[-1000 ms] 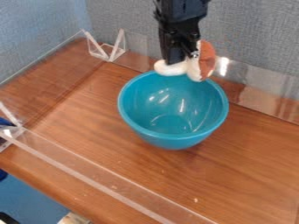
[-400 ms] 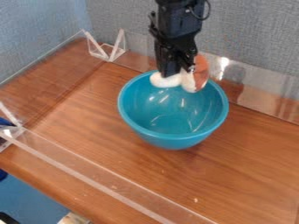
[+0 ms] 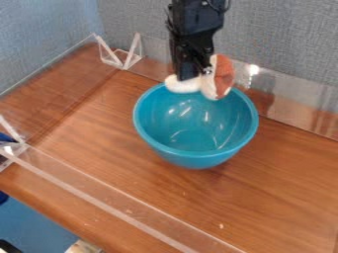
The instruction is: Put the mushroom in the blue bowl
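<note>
While the gripper [image 3: 195, 75] clamped the mushroom [image 3: 211, 82] above the bowl's [image 3: 199, 150] far rim, a release there could have bounced it outside.

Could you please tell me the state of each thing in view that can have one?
blue bowl: upright on the table, empty.
mushroom: held in the air near the blue bowl's far rim, tipped sideways, not yet inside.
gripper: shut on the mushroom, pointing down.

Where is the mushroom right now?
In the camera view, the mushroom hangs in the shut claw, just above the far rim of the blue bowl, upper centre of the picture.
</note>
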